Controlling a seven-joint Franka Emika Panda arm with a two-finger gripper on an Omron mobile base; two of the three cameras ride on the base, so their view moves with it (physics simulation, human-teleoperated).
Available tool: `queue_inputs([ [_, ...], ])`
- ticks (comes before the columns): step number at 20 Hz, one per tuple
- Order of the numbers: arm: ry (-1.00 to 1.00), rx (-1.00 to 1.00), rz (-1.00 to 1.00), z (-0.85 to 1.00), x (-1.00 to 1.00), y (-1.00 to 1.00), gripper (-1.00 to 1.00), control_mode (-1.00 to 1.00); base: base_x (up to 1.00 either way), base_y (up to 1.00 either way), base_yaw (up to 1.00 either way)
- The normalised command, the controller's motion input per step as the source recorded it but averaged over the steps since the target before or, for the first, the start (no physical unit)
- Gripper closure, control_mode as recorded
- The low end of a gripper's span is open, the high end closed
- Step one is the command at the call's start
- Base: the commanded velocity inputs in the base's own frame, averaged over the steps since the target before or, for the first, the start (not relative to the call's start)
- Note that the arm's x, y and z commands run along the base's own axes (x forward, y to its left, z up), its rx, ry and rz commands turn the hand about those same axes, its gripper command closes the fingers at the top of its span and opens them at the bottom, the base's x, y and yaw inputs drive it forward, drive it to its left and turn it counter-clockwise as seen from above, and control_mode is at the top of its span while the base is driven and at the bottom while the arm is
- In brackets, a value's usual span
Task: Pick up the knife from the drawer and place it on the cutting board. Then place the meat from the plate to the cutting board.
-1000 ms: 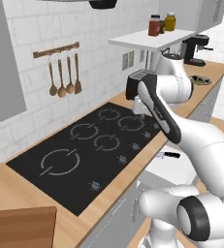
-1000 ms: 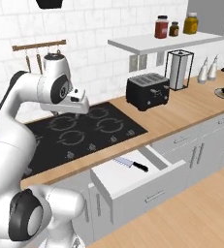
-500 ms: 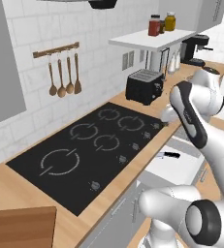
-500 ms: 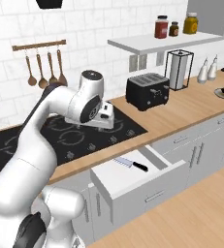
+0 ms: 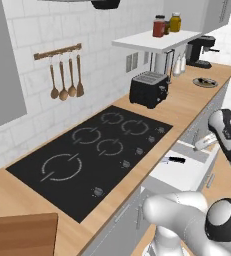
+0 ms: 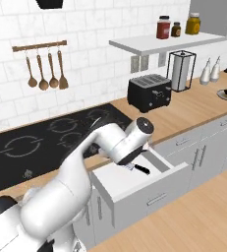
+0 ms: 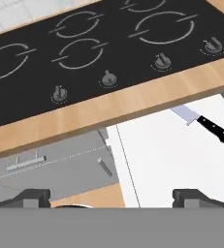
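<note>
Drawer (image 6: 134, 184) stands open below the table (image 5: 187, 107) edge; knife (image 7: 203, 124) lies at its back, blade tip tucked under the overhang, black handle pointing out across the white floor. Gripper (image 7: 112, 196) hovers above the drawer's near side, fingers (image 7: 31, 196) spread wide, nothing between them, knife well off to one side in the hand view. Best approach, I judge: shift over the handle, turn the wrist so the fingers straddle it crosswise, descend clear of the table lip, close on the handle rather than the blade. Cutting board (image 5: 19, 235) waits far along the table.
</note>
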Motion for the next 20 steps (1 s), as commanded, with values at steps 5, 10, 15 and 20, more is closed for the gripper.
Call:
queue_inputs([
  [5,0.0,0.07,0.16,-0.55,0.26,-0.91,-1.0,-1.0,0.0,0.0,0.0],
  [10,0.03,0.0,0.06,-0.49,0.56,-0.85,-1.0,-1.0,0.0,0.0,0.0],
  [15,0.03,0.0,-0.01,-0.45,0.47,-0.34,-1.0,-1.0,0.0,0.0,0.0],
  [20,0.09,-0.03,-0.09,-0.36,0.27,0.0,-1.0,-1.0,0.0,0.0,0.0],
])
